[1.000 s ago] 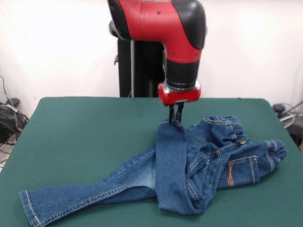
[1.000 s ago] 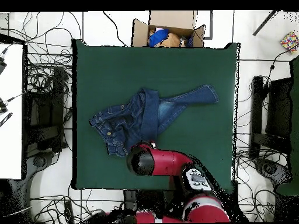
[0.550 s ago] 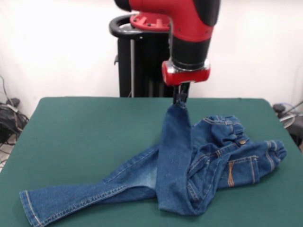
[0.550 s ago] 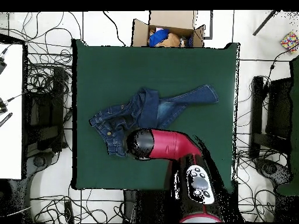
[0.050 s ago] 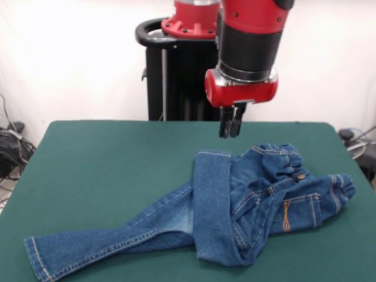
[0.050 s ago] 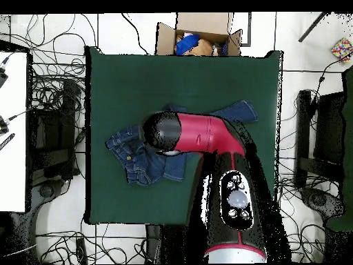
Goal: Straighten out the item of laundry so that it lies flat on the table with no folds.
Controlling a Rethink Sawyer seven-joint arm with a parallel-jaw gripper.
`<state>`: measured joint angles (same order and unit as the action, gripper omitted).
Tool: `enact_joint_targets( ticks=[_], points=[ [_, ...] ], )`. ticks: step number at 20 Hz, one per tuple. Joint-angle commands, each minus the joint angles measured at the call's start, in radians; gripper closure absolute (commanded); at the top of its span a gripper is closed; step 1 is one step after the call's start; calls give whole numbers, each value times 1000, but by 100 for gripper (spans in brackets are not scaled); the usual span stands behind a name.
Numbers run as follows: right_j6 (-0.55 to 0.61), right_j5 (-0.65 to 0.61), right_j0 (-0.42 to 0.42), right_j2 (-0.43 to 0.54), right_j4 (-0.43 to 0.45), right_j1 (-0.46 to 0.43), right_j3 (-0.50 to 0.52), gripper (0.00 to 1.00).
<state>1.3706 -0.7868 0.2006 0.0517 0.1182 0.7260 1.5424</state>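
Small blue denim jeans (image 5: 235, 205) unflattened on dark green felt table (image 5: 106, 158): one leg folded across the seat. Black-fingered gripper (image 5: 230, 128) above the fold, closed, empty (nothing pinched).

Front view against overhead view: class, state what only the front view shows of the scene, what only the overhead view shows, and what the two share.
Only the front view shows the gripper, hanging empty above the folded leg's hem, and the whole pair of jeans, with one leg doubled across the other. Only the overhead view shows a cardboard box beyond one table edge and cables on the floor all round; there the arm covers the middle of the jeans. Both show the green table, the denim waistband end and one leg stretched out flat.
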Motion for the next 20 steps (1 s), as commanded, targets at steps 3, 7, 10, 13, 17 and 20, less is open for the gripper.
enact_joint_targets(
  ticks=[3, 7, 10, 13, 17, 20],
  points=[
    [-25, -284, 9, 130, 11, -176, -442, 100],
    [-23, -299, 12, 130, 5, -191, -470, 100],
    [20, -153, 23, 110, -4, -124, -302, 100],
    [41, -16, 46, 106, -8, -48, -107, 100],
    [24, 101, 71, 115, 18, -1, 16, 0],
    [61, 130, 59, 79, 39, 17, 81, 0]
  ],
)
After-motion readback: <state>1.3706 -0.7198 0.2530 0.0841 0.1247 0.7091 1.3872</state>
